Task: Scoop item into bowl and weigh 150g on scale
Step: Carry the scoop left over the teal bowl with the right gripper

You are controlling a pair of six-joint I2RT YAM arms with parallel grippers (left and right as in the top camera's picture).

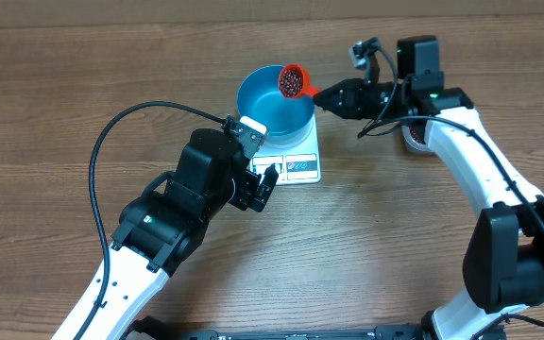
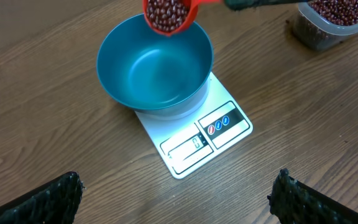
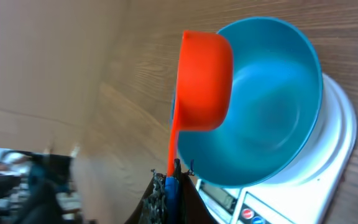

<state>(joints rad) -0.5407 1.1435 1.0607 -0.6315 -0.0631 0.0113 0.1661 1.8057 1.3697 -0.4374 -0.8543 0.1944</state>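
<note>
scoop pinched by right fingers; left fingers wide.

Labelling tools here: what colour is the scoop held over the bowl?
The scoop is bright orange-red, clearest in the right wrist view.

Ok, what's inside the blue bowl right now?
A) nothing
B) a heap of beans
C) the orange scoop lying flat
A: the bowl on the scale is bare inside; the beans sit in the orange scoop that the right gripper holds above its rim.
</note>
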